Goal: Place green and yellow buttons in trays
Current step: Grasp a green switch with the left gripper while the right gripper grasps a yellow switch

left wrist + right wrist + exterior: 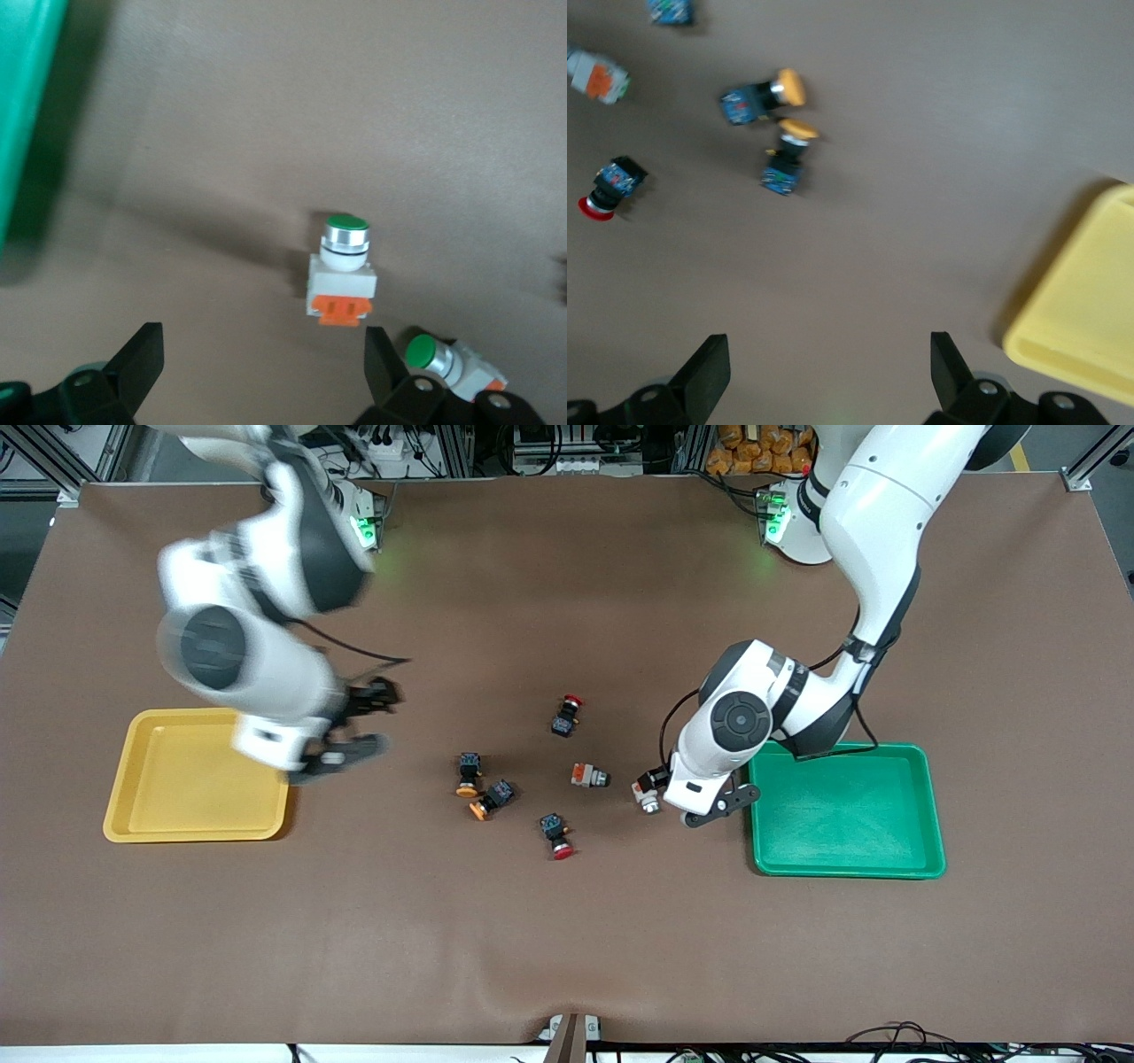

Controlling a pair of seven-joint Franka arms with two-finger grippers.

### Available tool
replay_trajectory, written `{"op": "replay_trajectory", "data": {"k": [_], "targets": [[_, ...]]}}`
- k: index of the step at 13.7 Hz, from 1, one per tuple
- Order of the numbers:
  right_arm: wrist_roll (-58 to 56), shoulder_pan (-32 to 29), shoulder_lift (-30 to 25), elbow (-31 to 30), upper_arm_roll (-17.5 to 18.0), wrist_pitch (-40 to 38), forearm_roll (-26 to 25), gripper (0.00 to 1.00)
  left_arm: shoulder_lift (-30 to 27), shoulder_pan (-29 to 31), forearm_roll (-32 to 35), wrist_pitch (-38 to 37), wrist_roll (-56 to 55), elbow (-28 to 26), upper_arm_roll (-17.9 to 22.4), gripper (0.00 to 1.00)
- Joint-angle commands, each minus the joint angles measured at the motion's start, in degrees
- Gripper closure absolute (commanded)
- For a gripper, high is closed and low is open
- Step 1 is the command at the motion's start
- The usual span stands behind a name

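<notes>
The left gripper (719,806), fingers spread wide and holding nothing, hangs just beside the green tray (846,864), with one green-capped white button (648,791) right at its fingertips. A second green-capped button (589,777) lies on its side a little nearer the table's middle. The right gripper (354,726) (blurred in the front view), jaws equally wide and empty, is over the brown mat (567,939) beside the yellow tray (195,828). Two yellow-capped black buttons (483,788) lie close together near the centre, between the arms. Two red-capped buttons (562,779) flank the group, one farther from the front camera, one nearer. Both trays hold nothing.
</notes>
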Motion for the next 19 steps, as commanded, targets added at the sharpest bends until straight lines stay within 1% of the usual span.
{"op": "replay_trajectory", "data": {"k": [1, 2, 4, 6, 7, 8, 12, 13, 15, 16, 17, 19], "targets": [[2.1, 3.7, 4.6, 2.4, -0.6, 3.1, 0.7, 0.00, 2.9, -1.2, 1.5, 5.1, -3.9, 1.2, 0.4, 0.00], [4.3, 3.6, 5.1, 2.2, -0.6, 4.0, 1.0, 0.00, 3.6, -1.5, 1.5, 5.9, -4.6, 1.1, 0.4, 0.00], [4.7, 3.0, 7.1, 1.2, -0.8, 3.3, 1.3, 0.00, 4.8, -1.5, 1.6, 8.7, -6.0, 1.1, 0.5, 0.00], [5.2, 1.8, 8.4, 0.4, -1.0, 3.9, 1.6, 0.00, 6.0, -1.6, 1.6, 10.3, -6.3, 1.1, 0.5, 0.06], [6.3, 2.4, 9.7, 0.4, -1.0, 4.8, 1.7, 0.00, 6.2, -1.7, 1.6, 10.8, -6.8, 1.1, 0.5, 0.06], [7.3, 2.9, 10.8, 0.1, -1.0, 7.8, 1.6, 0.00, 6.5, -2.1, 1.7, 10.9, -7.2, 1.1, 0.9, 0.06], [14.0, 4.2, 13.7, -3.3, -0.7, 17.3, 2.0, 0.00, 7.4, -2.9, 2.6, 11.0, -8.5, 1.1, 1.5, 0.14], [15.9, 5.3, 15.3, -3.5, -0.8, 20.0, 2.3, 0.00, 7.4, -3.1, 2.7, 11.0, -8.9, 1.1, 1.6, 0.15], [18.2, 6.8, 16.7, -5.0, -0.8, 24.3, 2.3, 0.00, 7.4, -3.2, 2.7, 11.0, -9.1, 1.1, 1.6, 0.18], [18.4, 6.8, 17.1, -5.9, -0.8, 26.5, 2.4, 0.00, 7.4, -3.2, 2.7, 11.0, -9.1, 1.1, 1.6, 0.20], [18.4, 6.8, 18.7, -5.8, -0.7, 28.5, 2.5, 0.00, 7.5, -3.2, 2.7, 11.0, -9.1, 1.1, 1.6, 0.24], [18.5, 6.8, 21.3, -5.5, -0.7, 30.7, 2.5, 0.00, 7.6, -3.2, 2.8, 11.0, -9.1, 1.1, 1.6, 0.41]]}}
